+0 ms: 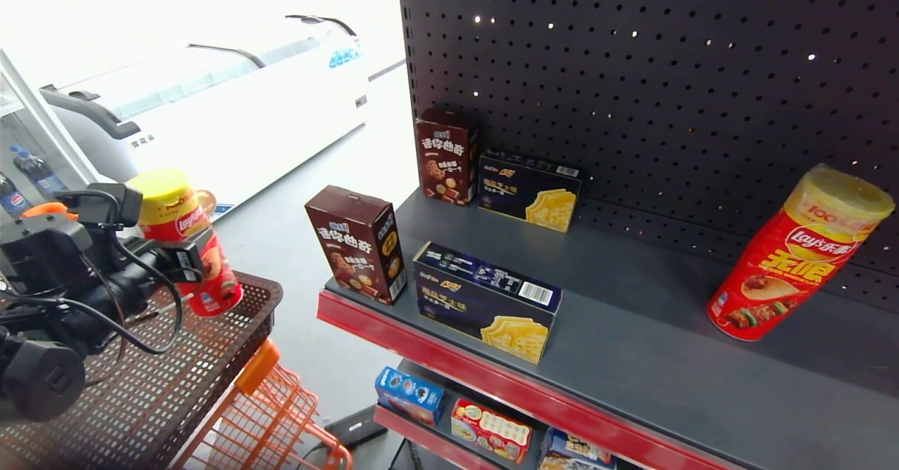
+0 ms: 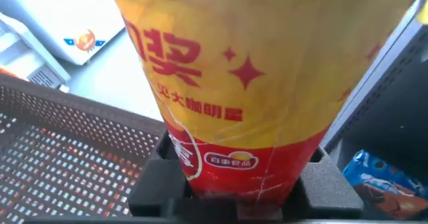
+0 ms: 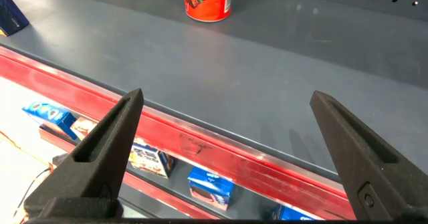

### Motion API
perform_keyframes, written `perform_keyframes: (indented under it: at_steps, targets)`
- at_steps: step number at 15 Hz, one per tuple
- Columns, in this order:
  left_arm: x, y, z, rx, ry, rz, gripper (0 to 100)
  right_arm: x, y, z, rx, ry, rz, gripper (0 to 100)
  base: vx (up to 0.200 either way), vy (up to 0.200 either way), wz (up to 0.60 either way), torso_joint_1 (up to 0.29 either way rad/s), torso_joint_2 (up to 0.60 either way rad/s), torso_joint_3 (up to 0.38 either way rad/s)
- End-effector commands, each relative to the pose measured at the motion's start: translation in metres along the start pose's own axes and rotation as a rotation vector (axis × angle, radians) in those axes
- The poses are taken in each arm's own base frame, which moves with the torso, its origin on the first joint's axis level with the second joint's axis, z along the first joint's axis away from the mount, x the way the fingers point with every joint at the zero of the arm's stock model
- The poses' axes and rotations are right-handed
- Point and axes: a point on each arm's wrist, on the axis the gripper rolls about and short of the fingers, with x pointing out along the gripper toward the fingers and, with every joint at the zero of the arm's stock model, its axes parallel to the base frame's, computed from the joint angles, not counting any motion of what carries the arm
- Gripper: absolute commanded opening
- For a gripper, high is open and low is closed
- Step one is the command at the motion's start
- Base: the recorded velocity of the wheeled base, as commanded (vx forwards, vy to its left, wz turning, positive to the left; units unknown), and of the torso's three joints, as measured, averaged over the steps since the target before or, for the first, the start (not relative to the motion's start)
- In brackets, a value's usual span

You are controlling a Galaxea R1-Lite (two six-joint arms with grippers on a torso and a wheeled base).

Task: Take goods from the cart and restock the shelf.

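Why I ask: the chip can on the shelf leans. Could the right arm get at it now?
Probably yes: its jaws stand open at the front of the shelf, and only bare board lies between them and the chip can.

There are two red chip cans (image 1: 186,242) (image 1: 797,256). Two brown cookie boxes (image 1: 358,244) (image 1: 445,155), two dark blue cracker boxes (image 1: 484,301) (image 1: 528,190)
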Motion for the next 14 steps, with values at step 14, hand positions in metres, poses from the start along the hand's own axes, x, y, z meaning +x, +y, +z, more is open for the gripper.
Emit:
perform_keyframes:
  at_steps: [14]
  targets:
    - [-0.149, -0.056, 0.118, 0.004, -0.097, -0.468, 0, 0.0, 0.0, 0.0, 0.0, 0.001, 0.0, 100, 0.0, 0.0, 0.0, 0.0, 0.0, 0.0]
